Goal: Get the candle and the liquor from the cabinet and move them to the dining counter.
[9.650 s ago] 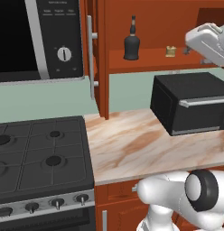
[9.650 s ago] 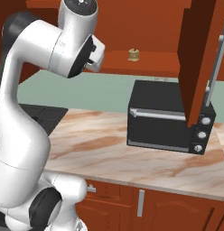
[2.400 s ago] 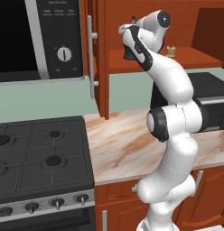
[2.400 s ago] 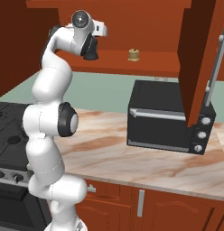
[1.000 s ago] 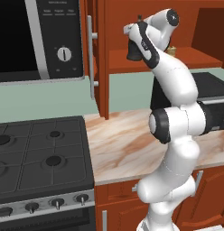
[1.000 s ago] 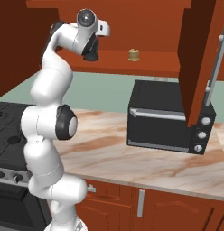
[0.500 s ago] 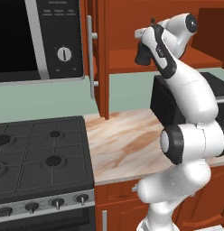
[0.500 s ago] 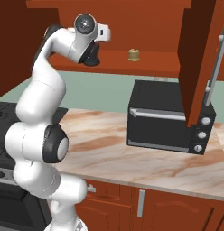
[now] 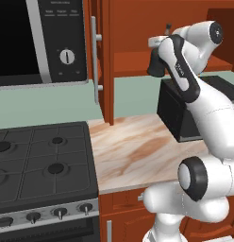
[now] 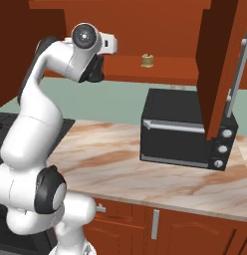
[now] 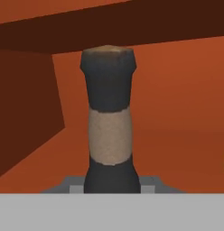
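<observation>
**Bottle coming out of the cabinet**

Over the last half second the arm has drawn back toward the right of the left base view, carrying the black, thin-necked liquor bottle (image 11: pixel 108 122) out of the red-brown wooden wall cabinet (image 10: pixel 160 30). The hand (image 9: pixel 159 45) is clamped on its neck, keeping it upright. The bottle's body is visible below the hand. The tiny yellowish-gold candle (image 10: pixel 147 60) waits on the shelf.

no readable text anywhere
</observation>
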Robot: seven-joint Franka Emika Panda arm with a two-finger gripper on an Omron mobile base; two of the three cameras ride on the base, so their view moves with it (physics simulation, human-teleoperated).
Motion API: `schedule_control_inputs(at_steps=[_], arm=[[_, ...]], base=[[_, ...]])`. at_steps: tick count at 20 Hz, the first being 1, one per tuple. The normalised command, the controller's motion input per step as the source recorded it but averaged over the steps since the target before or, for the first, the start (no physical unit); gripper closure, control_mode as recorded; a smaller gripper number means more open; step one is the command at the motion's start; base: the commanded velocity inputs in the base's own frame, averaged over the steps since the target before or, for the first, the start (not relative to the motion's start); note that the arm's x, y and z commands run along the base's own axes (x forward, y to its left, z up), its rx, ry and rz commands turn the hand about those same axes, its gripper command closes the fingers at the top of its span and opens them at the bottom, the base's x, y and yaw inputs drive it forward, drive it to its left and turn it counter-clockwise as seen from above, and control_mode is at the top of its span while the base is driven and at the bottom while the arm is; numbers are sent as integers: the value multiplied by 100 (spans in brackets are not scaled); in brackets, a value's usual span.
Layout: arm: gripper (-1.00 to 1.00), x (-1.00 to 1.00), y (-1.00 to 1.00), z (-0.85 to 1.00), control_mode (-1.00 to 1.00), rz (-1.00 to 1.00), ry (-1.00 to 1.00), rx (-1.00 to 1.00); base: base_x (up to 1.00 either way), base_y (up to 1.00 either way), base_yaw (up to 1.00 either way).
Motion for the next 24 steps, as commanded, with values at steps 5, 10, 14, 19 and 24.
schedule_control_inputs(at_steps=[5, 10, 14, 19, 24], arm=[[100, -75, 0, 0, -100, 0, 0, 0], [100, -67, 0, 3, -100, 0, 0, -1], [100, -62, -4, 1, -100, 0, 0, -5], [100, -55, 0, -3, -100, 0, -3, -8], [100, -40, 0, -24, -100, 0, -1, -4]], base=[[0, 0, 0], [0, 0, 0], [0, 0, 0], [0, 0, 0], [0, 0, 0]])
